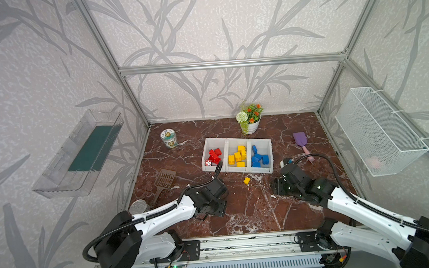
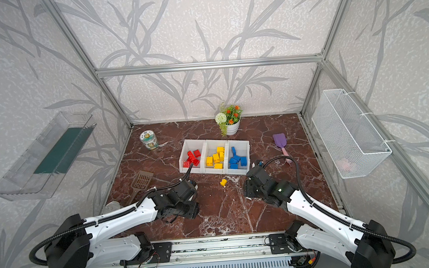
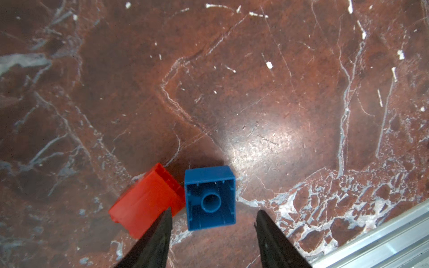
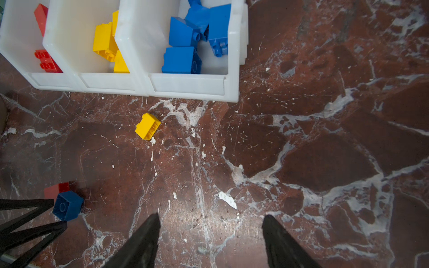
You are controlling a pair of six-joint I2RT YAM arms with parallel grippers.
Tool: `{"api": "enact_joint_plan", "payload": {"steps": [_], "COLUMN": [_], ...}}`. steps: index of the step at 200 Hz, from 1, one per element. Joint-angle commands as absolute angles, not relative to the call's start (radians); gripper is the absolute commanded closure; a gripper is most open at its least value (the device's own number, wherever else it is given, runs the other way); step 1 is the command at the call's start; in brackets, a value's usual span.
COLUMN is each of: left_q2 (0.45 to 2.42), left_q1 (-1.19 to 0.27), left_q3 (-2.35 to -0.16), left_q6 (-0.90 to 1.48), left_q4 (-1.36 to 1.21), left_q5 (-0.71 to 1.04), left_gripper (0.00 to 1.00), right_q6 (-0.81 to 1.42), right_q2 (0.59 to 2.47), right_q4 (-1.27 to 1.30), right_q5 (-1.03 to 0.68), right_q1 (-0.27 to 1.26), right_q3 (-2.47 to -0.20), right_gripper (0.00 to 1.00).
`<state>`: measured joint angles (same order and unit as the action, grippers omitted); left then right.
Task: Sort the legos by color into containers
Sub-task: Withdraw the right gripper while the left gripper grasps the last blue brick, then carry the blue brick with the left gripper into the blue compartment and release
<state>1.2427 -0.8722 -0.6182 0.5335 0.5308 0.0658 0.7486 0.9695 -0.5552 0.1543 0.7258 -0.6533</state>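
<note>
Left tool (image 3: 214,210) part-open, straddling blue lego (image 3: 210,197) touching red lego (image 3: 144,204), nothing gripped yet, likely bound for right-hand container (image 4: 185,84); right tool (image 4: 211,218) open, empty.

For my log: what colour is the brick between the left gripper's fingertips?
The brick is blue; left wrist view.

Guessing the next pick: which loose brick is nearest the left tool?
The blue brick: it lies between the open tips of the left tool. The red brick sits just outside one tip; the yellow brick lies apart, by the bins.
</note>
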Motion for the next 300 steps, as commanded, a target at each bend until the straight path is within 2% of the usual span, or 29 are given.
{"api": "enact_joint_plan", "payload": {"steps": [1,74,126,163,216,254,300], "left_q2": [1.277,1.352,1.417,1.502,1.758,1.947,2.166], "left_q1": [-0.89,-0.926,-0.929,-0.927,-0.891,-0.854,-0.815], "left_q3": [-0.65,-0.667,-0.749,-0.974,-1.389,-1.631,-1.931], "left_q6": [0.524,0.516,0.447,0.368,0.195,0.164,0.172], "left_q4": [0.524,0.493,0.501,0.548,0.6,0.542,0.608], "left_q5": [0.069,0.05,0.045,-0.027,-0.032,-0.019,-0.021], "left_gripper": [0.45,0.62,0.66,0.68,0.68,0.68,0.67], "right_q6": [0.77,0.801,0.807,0.804,0.78,0.784,0.777], "right_q2": [0.947,0.88,0.84,0.813,0.76,0.738,0.73], "right_q4": [-0.58,-0.614,-0.644,-0.663,-0.724,-0.741,-0.764], "right_q5": [0.177,0.193,0.212,0.246,0.273,0.257,0.224], "right_q1": [0.729,0.729,0.729,0.729,0.729,0.729,0.729], "right_q3": [-0.637,-0.598,-0.595,-0.604,-0.631,-0.618,-0.624], "right_gripper": [0.3,0.3,0.3,0.3,0.3,0.31,0.31]}}
